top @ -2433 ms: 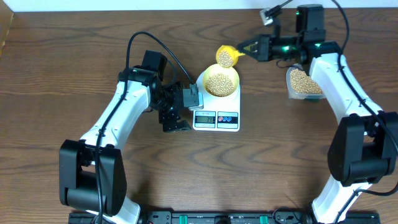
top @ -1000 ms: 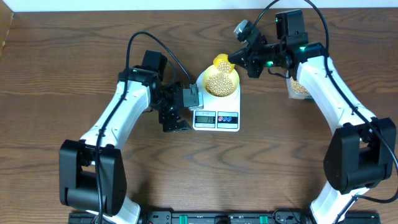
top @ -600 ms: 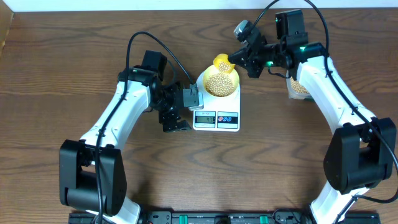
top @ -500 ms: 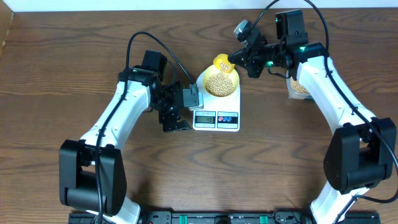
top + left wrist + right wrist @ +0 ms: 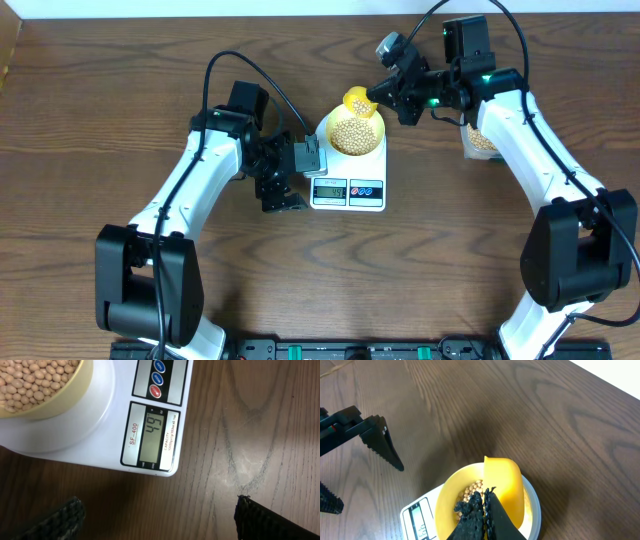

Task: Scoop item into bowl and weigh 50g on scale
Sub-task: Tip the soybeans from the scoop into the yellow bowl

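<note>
The white scale (image 5: 348, 182) carries the pale yellow bowl (image 5: 353, 131), which is heaped with tan beans (image 5: 352, 128). My right gripper (image 5: 385, 96) is shut on the handle of a bright yellow scoop (image 5: 357, 100), which is tipped over the bowl's far rim. In the right wrist view the scoop (image 5: 505, 485) hangs over the bowl (image 5: 441, 505), and a few beans (image 5: 472, 492) show beside the shut fingers (image 5: 470, 515). My left gripper (image 5: 285, 182) stands open just left of the scale. The left wrist view shows the display (image 5: 152, 435), which seems to read 49.
A clear container (image 5: 482, 140) of beans sits at the back right, partly under my right arm. The scale's round buttons (image 5: 157, 379) lie beside the display. The left gripper's fingers (image 5: 62, 519) flank bare wooden table.
The right gripper turned and tipped the scoop further at the bowl's far rim. Over the last second nothing has moved.
</note>
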Available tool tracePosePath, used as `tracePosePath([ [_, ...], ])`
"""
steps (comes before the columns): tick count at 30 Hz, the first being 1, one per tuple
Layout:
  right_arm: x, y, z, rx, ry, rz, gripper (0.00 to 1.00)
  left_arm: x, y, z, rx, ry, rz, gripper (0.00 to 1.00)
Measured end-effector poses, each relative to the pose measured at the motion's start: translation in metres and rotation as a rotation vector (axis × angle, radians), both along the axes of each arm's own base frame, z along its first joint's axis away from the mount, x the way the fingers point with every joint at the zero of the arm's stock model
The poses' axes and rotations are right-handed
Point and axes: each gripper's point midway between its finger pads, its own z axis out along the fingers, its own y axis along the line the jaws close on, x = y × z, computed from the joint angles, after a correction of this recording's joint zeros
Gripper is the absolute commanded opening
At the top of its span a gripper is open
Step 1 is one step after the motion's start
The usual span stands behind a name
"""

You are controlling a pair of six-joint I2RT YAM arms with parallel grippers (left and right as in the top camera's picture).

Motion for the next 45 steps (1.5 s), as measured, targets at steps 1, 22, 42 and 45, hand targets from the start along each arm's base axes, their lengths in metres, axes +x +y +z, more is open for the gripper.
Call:
tracePosePath([
  [1, 0.000, 0.000, 0.000, 0.000, 0.000, 0.000, 0.01, 0.000, 0.000, 0.000, 0.000, 0.000, 0.000, 0.98],
  [22, -0.007, 0.003, 0.000, 0.010, -0.004, 0.045, 0.01, 0.000, 0.000, 0.000, 0.000, 0.000, 0.000, 0.98],
  [42, -0.006, 0.005, -0.001, -0.017, -0.035, 0.051, 0.01, 0.000, 0.000, 0.000, 0.000, 0.000, 0.000, 0.98],
  [45, -0.005, 0.005, 0.000, -0.017, -0.041, 0.049, 0.01, 0.000, 0.000, 0.000, 0.000, 0.000, 0.000, 0.98],
])
